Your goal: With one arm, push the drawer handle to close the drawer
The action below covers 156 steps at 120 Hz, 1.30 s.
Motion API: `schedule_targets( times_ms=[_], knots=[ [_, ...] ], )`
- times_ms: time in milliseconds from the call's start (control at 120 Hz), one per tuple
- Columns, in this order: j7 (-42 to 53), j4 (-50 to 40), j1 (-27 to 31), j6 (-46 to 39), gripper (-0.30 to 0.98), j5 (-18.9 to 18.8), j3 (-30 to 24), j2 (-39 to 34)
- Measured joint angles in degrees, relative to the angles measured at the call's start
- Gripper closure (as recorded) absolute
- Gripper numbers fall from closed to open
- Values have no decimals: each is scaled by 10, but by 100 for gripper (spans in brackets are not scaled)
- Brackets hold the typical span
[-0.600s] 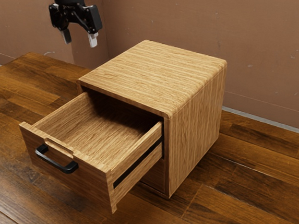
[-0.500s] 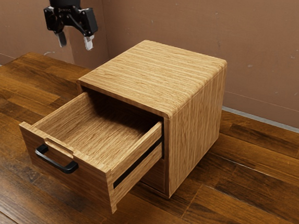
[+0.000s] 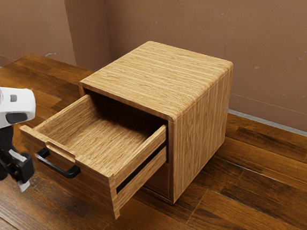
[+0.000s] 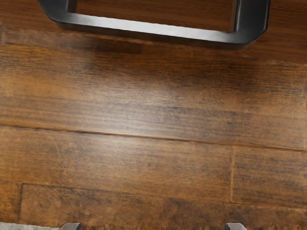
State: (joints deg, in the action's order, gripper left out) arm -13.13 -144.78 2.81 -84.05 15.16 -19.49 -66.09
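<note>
Gripper (image 3: 13, 181), lower left of exterior view, jaws apart; best pressed level against mid-handle (image 3: 56, 168), straight along the drawer's (image 3: 94, 189) travel.

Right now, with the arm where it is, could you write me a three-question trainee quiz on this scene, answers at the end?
1. True or false: the drawer is sticking out of the cabinet.
2. Multiple choice: what color is the handle? a) white b) black c) red
3. Fill in "open" or "shut": the gripper is ____.

Key: 1. true; 2. b; 3. open
</note>
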Motion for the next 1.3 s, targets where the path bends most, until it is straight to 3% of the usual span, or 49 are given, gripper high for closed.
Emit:
schedule_targets(
  times_ms=[217, 425, 883, 1300],
  knots=[
    [-38, -20, 2, 19, 57, 24, 5, 29],
    [-62, -49, 2, -5, 68, 10, 6, 54],
    [-64, -29, 2, -155, 75, -22, 7, 163],
    [-52, 89, 33, -287, 75, -71, 16, 364]
  ],
)
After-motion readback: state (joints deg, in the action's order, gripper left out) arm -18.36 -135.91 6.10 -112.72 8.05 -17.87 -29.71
